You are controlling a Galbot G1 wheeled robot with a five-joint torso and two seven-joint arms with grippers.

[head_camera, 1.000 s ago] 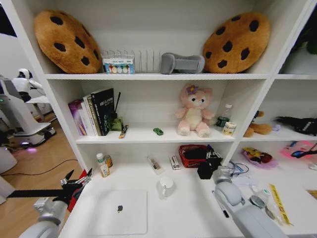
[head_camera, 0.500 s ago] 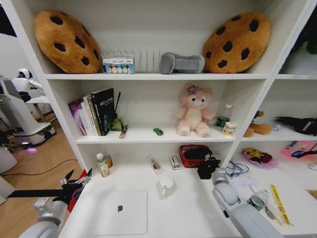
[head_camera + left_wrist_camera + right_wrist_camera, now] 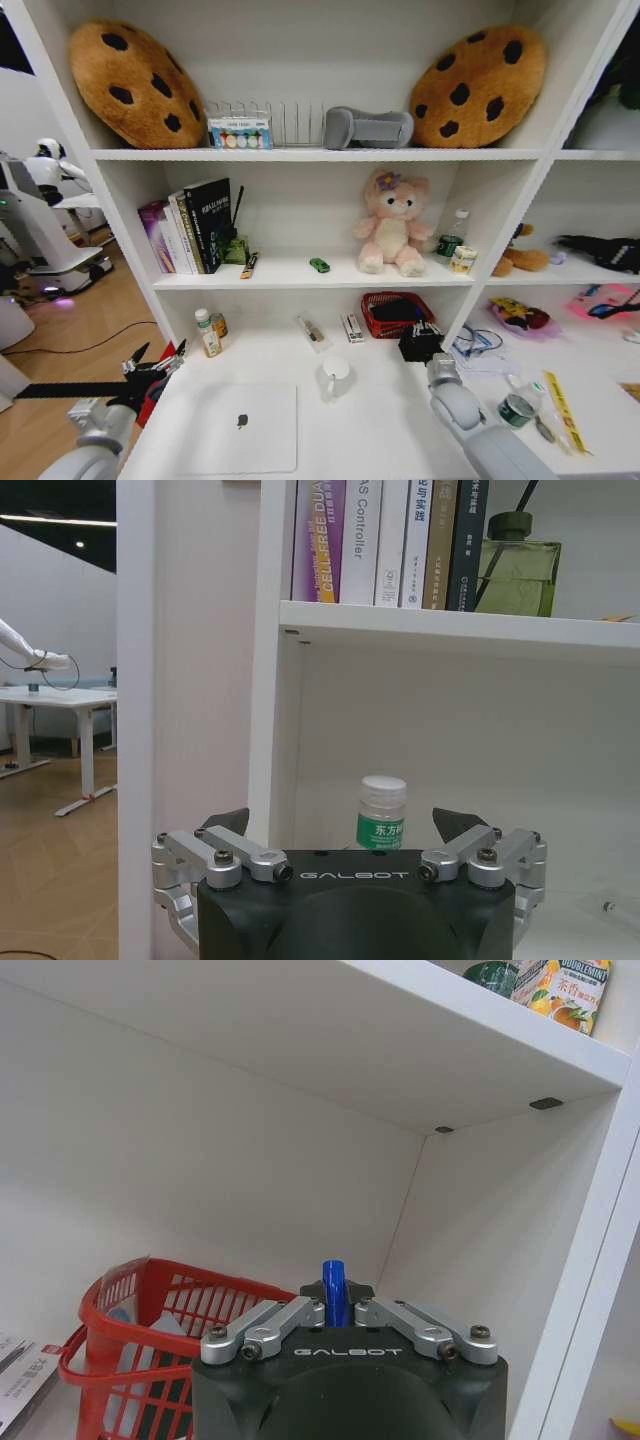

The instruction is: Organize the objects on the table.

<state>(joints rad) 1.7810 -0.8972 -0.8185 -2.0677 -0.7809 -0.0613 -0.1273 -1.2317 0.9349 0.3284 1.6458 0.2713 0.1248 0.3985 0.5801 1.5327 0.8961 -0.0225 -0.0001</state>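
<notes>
Right gripper [image 3: 335, 1312] closed tight on blue-capped marker [image 3: 332, 1282], cap poking up between jaws. I have it held above desk [image 3: 380, 430], just in front of red basket [image 3: 150, 1305]. Step in hand, my read: putting marker into basket. Next calls for releasing marker into basket. Left gripper [image 3: 350, 825] wide open, empty, parked off desk's left edge, facing small bottle [image 3: 382, 812]. Laptop [image 3: 240, 428] flat, near front of desk.
</notes>
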